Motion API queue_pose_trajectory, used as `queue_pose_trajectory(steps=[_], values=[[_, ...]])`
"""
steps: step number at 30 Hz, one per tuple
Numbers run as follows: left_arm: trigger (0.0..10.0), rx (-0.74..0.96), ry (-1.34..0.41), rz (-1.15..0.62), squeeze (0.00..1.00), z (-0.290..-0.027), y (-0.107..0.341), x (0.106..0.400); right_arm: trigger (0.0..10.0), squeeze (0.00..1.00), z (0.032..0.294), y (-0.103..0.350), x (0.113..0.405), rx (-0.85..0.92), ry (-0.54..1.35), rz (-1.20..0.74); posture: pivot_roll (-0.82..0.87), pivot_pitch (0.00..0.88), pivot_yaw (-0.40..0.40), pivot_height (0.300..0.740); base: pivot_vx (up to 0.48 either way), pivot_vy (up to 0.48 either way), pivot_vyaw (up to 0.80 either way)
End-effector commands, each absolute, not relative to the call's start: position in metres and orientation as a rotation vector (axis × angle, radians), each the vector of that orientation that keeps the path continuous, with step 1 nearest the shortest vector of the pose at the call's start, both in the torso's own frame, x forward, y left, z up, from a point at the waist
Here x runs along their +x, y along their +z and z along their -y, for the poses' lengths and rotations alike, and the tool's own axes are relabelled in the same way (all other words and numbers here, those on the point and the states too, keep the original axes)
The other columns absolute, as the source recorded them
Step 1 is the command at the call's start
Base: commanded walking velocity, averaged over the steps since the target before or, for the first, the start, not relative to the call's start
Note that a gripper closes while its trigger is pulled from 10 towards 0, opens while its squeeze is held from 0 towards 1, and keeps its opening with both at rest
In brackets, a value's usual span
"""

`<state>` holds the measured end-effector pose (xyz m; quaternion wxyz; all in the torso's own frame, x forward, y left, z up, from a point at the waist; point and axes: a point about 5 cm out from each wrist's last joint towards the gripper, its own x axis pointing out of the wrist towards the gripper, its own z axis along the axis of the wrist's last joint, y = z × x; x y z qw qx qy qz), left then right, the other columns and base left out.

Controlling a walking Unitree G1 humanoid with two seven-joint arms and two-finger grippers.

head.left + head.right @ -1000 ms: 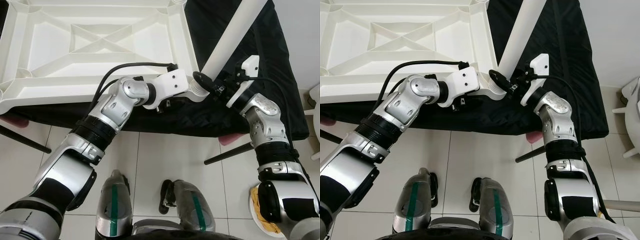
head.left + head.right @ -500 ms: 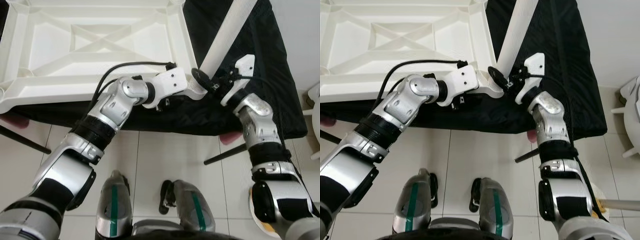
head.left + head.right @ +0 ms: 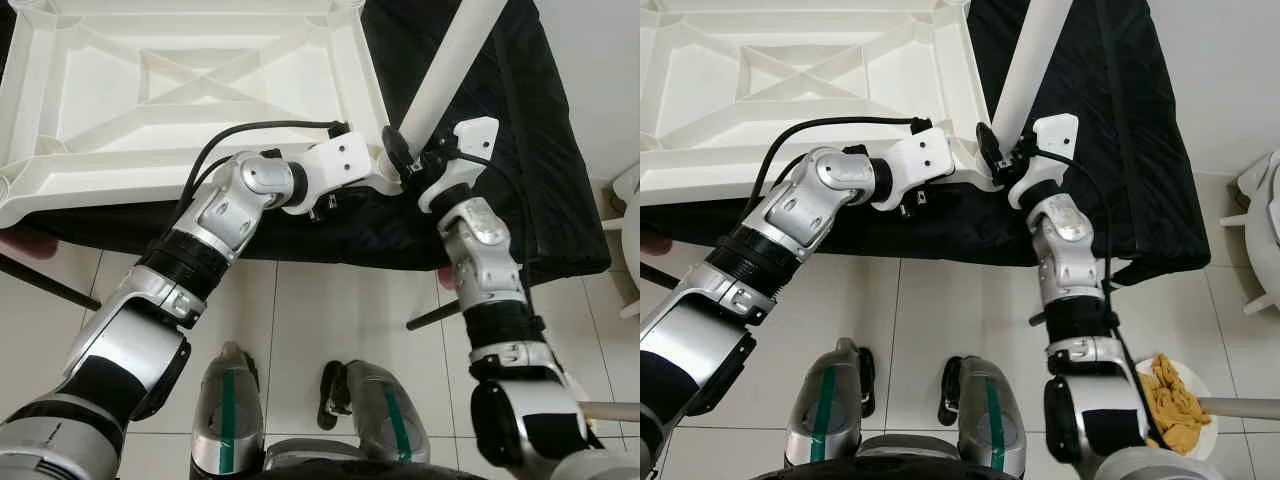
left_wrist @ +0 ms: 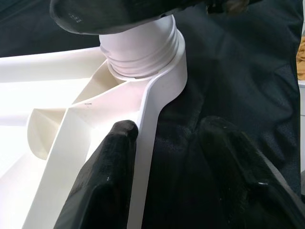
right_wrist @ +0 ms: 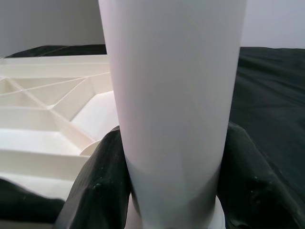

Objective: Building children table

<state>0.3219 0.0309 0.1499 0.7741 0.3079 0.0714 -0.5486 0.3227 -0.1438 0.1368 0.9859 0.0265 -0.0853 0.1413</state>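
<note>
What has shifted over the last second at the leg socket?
The right gripper, clamped on the white table leg, has swung its wrist and forearm inward toward the robot's middle, turning about the leg at the corner socket. The left gripper still pinches the upturned tabletop rim beside the socket. Tabletop and black cloth unchanged.

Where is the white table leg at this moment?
The white table leg stands in the near right corner socket of the upturned white tabletop, gripped near its base by the right gripper, with the left gripper beside it.

White tiled floor (image 3: 330, 310); black cloth (image 3: 540, 170) draped over furniture; pale wall (image 3: 1230, 70).
</note>
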Motion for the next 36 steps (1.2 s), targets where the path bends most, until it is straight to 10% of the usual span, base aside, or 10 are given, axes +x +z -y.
queue_pose_trajectory(steps=[1,27,28,29,36], values=[[10.0,0.670,-1.270,-0.182,0.00,-0.026,0.145,0.315,10.0,0.00,0.149,0.131,0.322,0.076,0.181,0.135,0.03,0.045,-0.055,0.740,0.000,0.000,0.00],[10.0,0.666,-1.276,-0.183,0.00,-0.024,0.144,0.313,10.0,0.00,0.131,0.130,0.317,0.095,-0.055,0.109,0.03,0.050,-0.060,0.740,0.000,0.000,0.00],[10.0,0.666,-1.276,-0.184,0.00,-0.024,0.144,0.313,10.0,0.71,0.132,0.130,0.317,0.098,-0.057,0.110,0.03,0.050,-0.060,0.740,0.000,0.000,0.00],[10.0,0.666,-1.277,-0.184,0.00,-0.024,0.144,0.313,10.0,1.00,0.133,0.131,0.317,0.101,-0.060,0.113,0.03,0.048,-0.061,0.740,0.000,0.000,0.00],[10.0,0.668,-1.278,-0.183,0.00,-0.024,0.143,0.312,10.0,1.00,0.134,0.132,0.316,0.113,-0.052,0.125,0.03,0.044,-0.063,0.740,0.000,0.000,0.00]])
